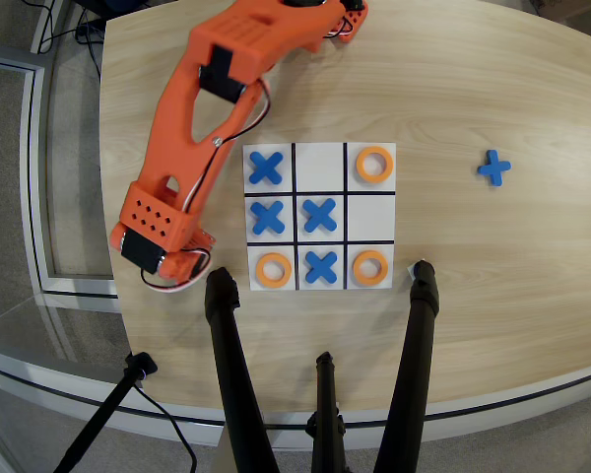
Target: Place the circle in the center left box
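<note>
The black-lined nine-square board lies mid-table. Three orange rings sit on it: top right, bottom left and bottom right. Blue crosses fill the top left, middle left, centre and bottom middle cells. The middle row's right cell is bare white. My orange arm reaches down the board's left side. Its gripper hangs over the table just left of the bottom left ring. The wrist hides the jaws, and I see no ring in them.
A loose blue cross lies on the table to the right of the board. Three black tripod legs stand along the near edge below the board. The table's curved edge runs close on the left.
</note>
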